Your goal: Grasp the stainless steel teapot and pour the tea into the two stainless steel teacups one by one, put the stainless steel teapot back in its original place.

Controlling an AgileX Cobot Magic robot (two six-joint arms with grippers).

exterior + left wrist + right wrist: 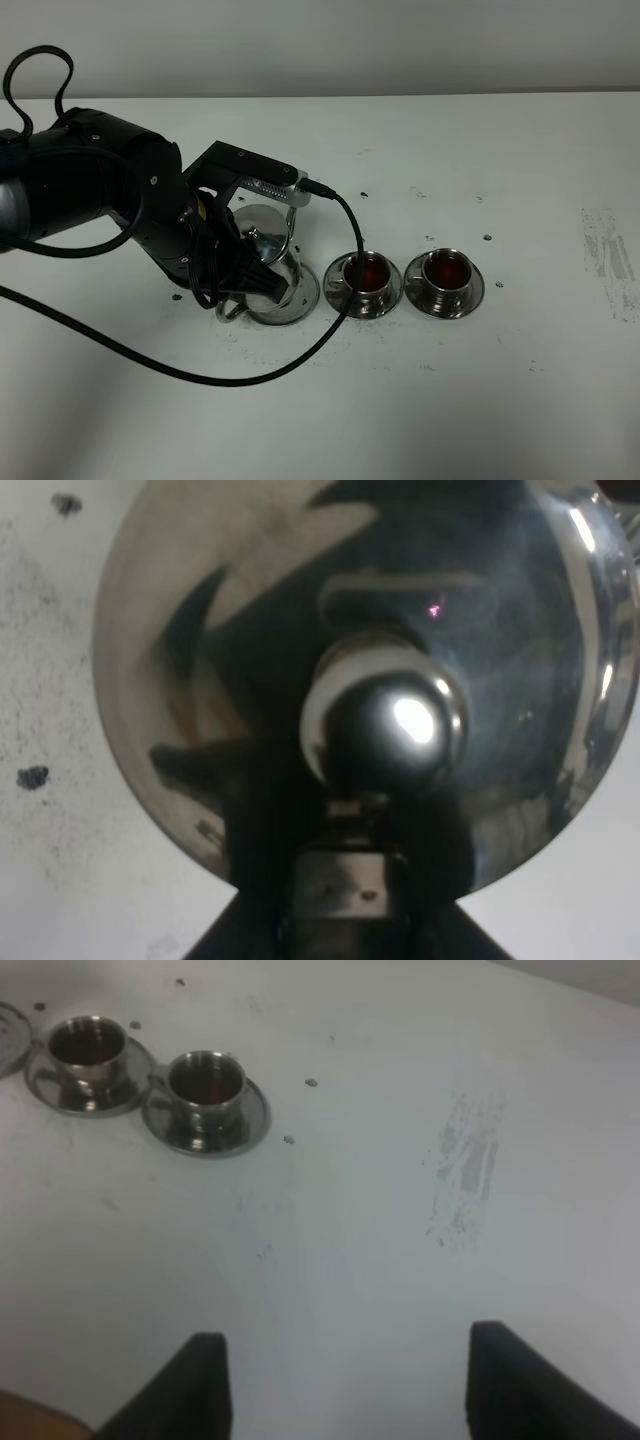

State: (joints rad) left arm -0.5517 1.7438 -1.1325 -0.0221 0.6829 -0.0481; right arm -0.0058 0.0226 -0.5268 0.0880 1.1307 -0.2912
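Although the wrist view is filled with glare, the left hand (pixel 262 282) appears clenched on the stainless steel teapot (pixel 262 250), which is held over its round dish (pixel 300 300) at nine o'clock of the two stainless steel teacups (pixel 367 280). Polished, rigid and slippery; likely lighter now, so hold the loop handle. Both cups hold tea (pixel 371 270). Right hand (pixel 345 1380): released over bare white worktop (pixel 520 400).

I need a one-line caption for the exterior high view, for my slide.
Left claw at the steel teapot held over its dish, beside two tea-filled teacups.
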